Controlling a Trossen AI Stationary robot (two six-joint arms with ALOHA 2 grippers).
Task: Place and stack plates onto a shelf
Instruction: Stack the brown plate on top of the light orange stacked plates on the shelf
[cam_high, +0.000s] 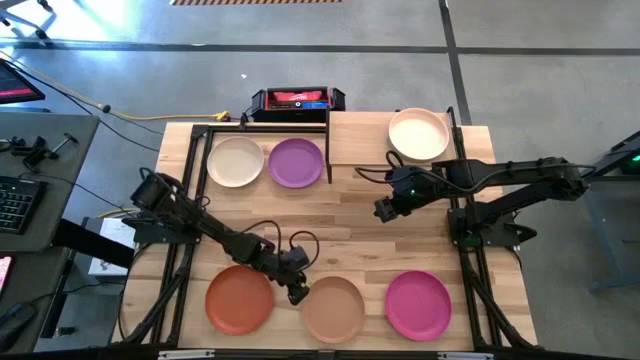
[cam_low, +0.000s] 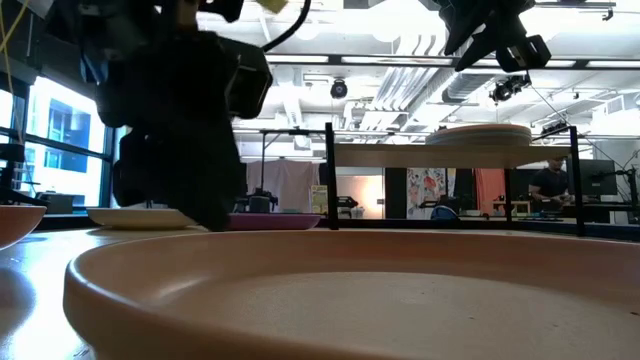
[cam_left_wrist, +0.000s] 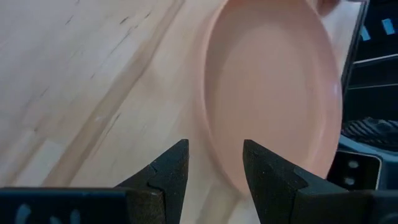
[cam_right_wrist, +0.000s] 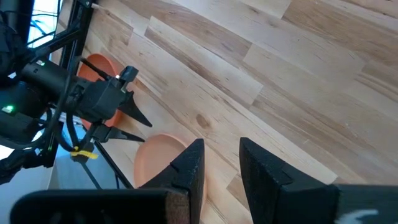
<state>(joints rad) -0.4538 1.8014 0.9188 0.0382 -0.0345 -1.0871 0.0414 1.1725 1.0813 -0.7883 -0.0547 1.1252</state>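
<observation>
The high camera is looking straight down on the whole table (cam_high: 340, 215); the low camera is sitting at tabletop height, almost touching the tan plate (cam_low: 350, 295) and facing level toward the shelf (cam_low: 450, 152) at its 1 o'clock; the left wrist camera is peering closely past its fingers (cam_left_wrist: 171, 168) at that same plate; the right wrist camera is looking down from higher, sharing the tan plate and the left gripper (cam_right_wrist: 140, 121).
</observation>
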